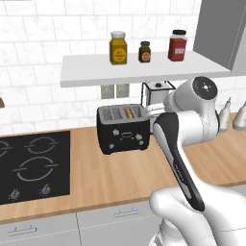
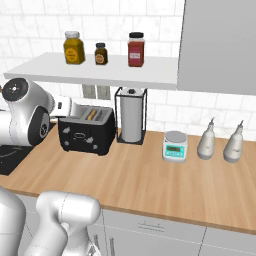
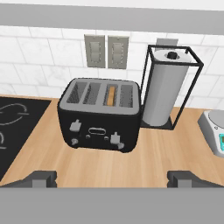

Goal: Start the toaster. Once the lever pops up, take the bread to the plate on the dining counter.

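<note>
The black four-slot toaster (image 1: 122,129) (image 2: 86,131) (image 3: 100,116) stands on the wooden counter near the tiled wall. The bread (image 3: 112,95) (image 1: 129,113) (image 2: 92,114), a tan slice, sits down in the third slot from the left. Two pale levers (image 3: 75,125) and small knobs show on the toaster's front. My gripper (image 3: 113,178) hangs in front of and above the toaster, well apart from it. It is open, with nothing between its fingertips (image 3: 43,177). The plate and the dining counter are out of view.
A paper towel roll in a black wire frame (image 3: 168,89) (image 2: 131,117) stands just right of the toaster. Further right are a small scale (image 2: 174,145) and two pale bottles (image 2: 207,140). A black cooktop (image 1: 33,166) lies to the left. A white shelf (image 1: 144,69) with jars hangs overhead.
</note>
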### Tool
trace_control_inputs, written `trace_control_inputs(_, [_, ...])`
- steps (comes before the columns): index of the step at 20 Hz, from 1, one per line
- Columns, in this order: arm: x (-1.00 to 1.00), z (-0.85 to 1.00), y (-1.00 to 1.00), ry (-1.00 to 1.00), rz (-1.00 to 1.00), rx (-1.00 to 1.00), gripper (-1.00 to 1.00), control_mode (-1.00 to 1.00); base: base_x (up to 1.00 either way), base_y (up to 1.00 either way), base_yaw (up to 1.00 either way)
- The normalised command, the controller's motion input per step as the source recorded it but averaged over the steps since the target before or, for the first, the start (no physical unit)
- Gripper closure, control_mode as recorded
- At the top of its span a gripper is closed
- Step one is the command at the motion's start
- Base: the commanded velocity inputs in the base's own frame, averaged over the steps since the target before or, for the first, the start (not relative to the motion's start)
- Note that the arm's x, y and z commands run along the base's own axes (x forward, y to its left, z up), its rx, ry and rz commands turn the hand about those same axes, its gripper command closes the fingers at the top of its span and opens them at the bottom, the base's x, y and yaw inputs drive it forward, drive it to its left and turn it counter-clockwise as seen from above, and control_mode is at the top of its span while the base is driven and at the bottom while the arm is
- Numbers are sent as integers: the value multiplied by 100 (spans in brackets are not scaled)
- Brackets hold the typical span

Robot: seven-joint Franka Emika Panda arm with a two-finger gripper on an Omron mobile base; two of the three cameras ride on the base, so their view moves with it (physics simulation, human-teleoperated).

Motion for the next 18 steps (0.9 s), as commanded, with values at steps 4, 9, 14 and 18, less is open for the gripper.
trace_control_inputs(4, [0, 0, 0, 0, 0, 0, -100, -100, 0, 0, 0])
trace_control_inputs(9, [0, 0, 0, 0, 0, 0, -100, -100, 0, 0, 0])
trace_control_inputs(14, [0, 0, 0, 0, 0, 0, -100, -100, 0, 0, 0])
trace_control_inputs(18, [0, 0, 0, 0, 0, 0, -100, -100, 0, 0, 0])
